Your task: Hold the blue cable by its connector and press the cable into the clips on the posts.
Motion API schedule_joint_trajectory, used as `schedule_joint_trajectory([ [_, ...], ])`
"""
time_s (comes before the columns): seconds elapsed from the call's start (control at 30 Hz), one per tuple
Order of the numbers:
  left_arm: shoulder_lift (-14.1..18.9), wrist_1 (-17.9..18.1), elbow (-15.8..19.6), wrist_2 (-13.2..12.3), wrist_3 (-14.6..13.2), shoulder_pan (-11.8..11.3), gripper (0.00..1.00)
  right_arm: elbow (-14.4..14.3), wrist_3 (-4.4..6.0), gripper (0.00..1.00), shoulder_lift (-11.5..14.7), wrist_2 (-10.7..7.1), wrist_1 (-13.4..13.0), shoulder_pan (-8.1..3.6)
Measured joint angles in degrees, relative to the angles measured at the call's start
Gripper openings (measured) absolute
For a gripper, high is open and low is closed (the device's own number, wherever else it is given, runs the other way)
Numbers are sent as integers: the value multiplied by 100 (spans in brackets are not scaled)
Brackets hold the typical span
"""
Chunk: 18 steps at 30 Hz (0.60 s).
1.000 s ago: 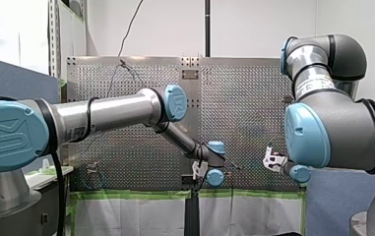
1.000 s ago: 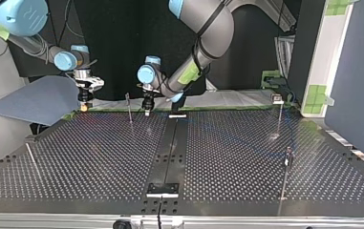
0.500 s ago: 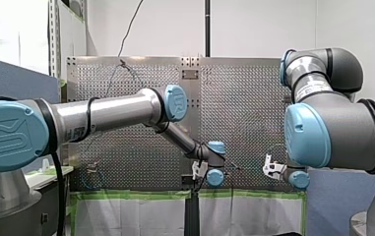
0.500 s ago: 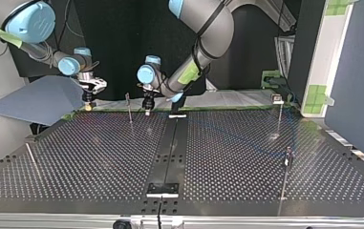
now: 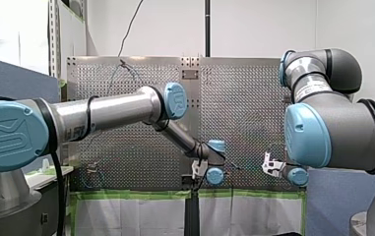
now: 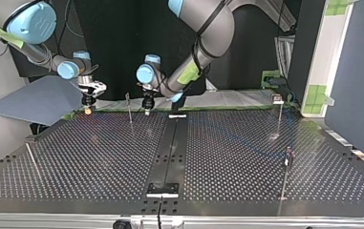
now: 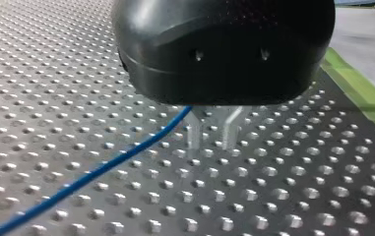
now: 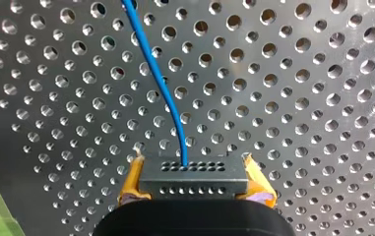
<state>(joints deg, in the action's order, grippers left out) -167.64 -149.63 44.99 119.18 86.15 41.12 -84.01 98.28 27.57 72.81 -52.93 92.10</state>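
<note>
Thin blue cable [image 8: 158, 78] is lying over the perforated metal worktop [image 8: 323, 123] and ending in a dark rectangular connector block [image 8: 195, 189] with rows of small holes. The cable is entering it near the middle. My right gripper [image 8: 192, 169] jaws are clamping that connector, with yellow pads [image 8: 130, 184] pressing on its two short ends. In the top view this pair is sitting in the upper left of the frame, at the worktop's far edge.

My left gripper [image 7: 210, 145] jaws are standing apart, released, with nothing between the tips of the metal fingers [image 7: 193, 132]. The cable is coming out from under its black housing beside one finger and trailing off across the holes. The housing is hiding where the cable is running above that.

In the front and top views the cable is too faint to trace. Thin upright metal posts [image 6: 129, 109] are standing on the worktop, and their clips are too small to make out.
</note>
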Motion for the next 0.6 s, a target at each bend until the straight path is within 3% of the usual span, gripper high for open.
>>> schedule_joint_trajectory([
  [0.13, 235, 208, 240, 98, 97, 23, 93, 2, 0, 0, 0, -2, 0, 16],
  [0.2, 361, 328, 365, 47, 190, 15, 100, 7, 0, 0, 0, -3, 0, 25],
  [0.3, 517, 465, 519, -73, 256, 9, 100, 9, 0, 0, 0, -6, 6, 43],
  [0.43, 693, 409, 699, -185, 258, 27, 100, 11, -1, 0, 0, -4, 18, 68],
  [0.6, 759, 202, 892, -45, 197, 30, 100, 12, -3, 0, 0, -3, 33, 104],
])
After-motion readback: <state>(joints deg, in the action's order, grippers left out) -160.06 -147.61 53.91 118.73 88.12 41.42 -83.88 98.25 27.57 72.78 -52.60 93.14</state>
